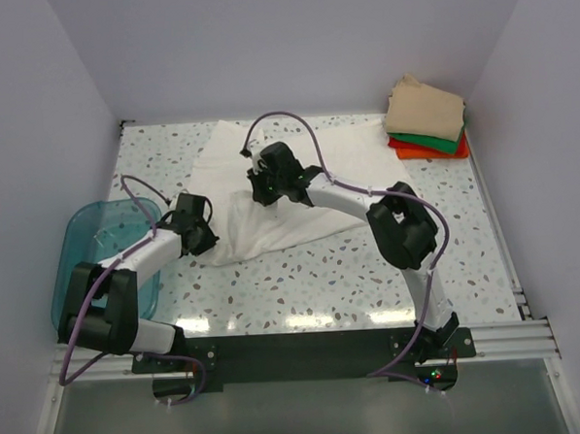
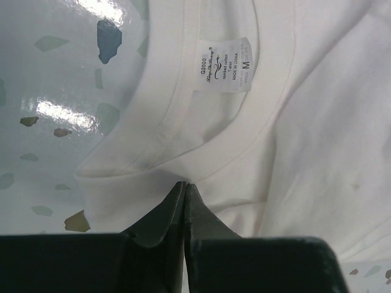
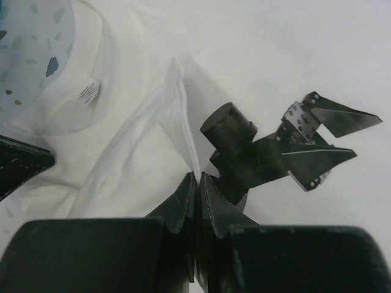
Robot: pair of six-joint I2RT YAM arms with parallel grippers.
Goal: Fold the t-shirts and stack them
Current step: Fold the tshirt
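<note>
While my left jaws and right jaws are both squeezed tight on the white t-shirt (image 1: 271, 233), I should lift them together so the cloth does not slip. Left holds just by the collar (image 2: 149, 122), right pinches a fold in the middle. The folded t-shirts (image 1: 426, 122) sit far off, at the back right corner of the worktop (image 1: 323, 283).

The white t-shirt (image 1: 270, 203) is plain, and its neck label (image 2: 225, 64) is white with dark print. Under it, the table (image 1: 371, 271) is pale terrazzo with grey and tan flecks. To the shirt's far right lie the tan tee (image 1: 424, 111), green tee (image 1: 427, 140) and orange-red tee (image 1: 403, 150). On the shirt's left stands a translucent teal bin (image 1: 73, 253). Over the shirt, the left arm (image 1: 151, 251) and right arm (image 1: 342, 197) are black and white, with purple cables (image 1: 285, 118).
</note>
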